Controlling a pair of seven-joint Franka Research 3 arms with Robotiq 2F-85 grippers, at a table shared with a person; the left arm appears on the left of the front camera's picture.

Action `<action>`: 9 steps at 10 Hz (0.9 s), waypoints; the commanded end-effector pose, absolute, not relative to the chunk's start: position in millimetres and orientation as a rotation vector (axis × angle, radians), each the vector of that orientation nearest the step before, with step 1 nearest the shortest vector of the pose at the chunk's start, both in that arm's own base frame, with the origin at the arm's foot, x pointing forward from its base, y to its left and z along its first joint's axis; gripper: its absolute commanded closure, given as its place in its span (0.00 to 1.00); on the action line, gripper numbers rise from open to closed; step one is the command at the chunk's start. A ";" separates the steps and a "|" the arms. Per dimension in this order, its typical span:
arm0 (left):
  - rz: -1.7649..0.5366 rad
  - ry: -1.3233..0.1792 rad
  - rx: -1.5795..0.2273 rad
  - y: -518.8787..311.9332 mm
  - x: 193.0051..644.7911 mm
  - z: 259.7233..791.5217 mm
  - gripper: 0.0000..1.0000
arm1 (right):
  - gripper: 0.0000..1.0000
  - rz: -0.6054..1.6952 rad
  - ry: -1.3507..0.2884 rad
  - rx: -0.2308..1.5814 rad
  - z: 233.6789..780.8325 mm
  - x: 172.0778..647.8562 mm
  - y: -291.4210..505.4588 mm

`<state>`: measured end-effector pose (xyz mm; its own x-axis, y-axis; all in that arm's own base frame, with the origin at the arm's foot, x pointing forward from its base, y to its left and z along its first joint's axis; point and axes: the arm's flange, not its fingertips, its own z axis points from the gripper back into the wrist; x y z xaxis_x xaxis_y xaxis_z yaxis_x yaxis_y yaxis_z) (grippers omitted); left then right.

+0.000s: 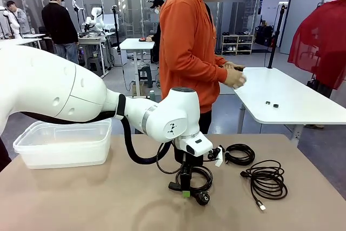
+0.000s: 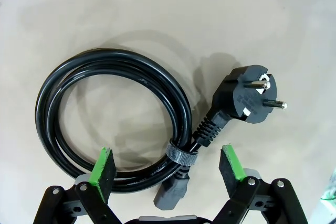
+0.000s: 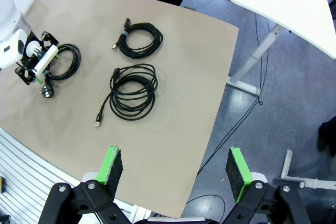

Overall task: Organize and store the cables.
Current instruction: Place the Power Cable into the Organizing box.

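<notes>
White rounded arm (image 1: 48, 90), thick black hose (image 1: 130, 147), black left pincer (image 2: 167, 153), green pads (image 2: 103, 166)

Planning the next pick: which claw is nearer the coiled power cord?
Left. The left claw sits open over the power cord; the right claw is high past the table edge, well away.

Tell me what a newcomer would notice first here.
The white left arm dominates, its open left gripper poised over a coiled power cord on the table. A tied coil and a looser coil lie to its right, a clear bin sits far left, and a person in orange stands beyond.
</notes>
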<state>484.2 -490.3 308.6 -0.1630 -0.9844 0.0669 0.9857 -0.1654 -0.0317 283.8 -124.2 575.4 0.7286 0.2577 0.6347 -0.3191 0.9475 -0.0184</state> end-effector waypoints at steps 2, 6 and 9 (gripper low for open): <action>-1.749 -0.011 -0.111 -490.5 486.2 313.0 0.00 | 0.00 0.316 -0.686 0.097 574.4 282.9 -125.4; -1.770 0.004 -0.104 -491.4 486.6 312.5 1.00 | 0.00 0.316 -0.686 0.097 574.4 282.9 -125.4; -1.770 -0.001 -0.106 -489.6 485.8 311.8 0.94 | 0.00 0.316 -0.686 0.097 574.4 282.9 -125.4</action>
<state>483.7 -490.5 309.7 -0.1728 -0.9830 0.0617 0.9838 -0.1752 -0.0368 283.8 -124.2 575.4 0.7286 0.2577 0.6347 -0.3191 0.9475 -0.0184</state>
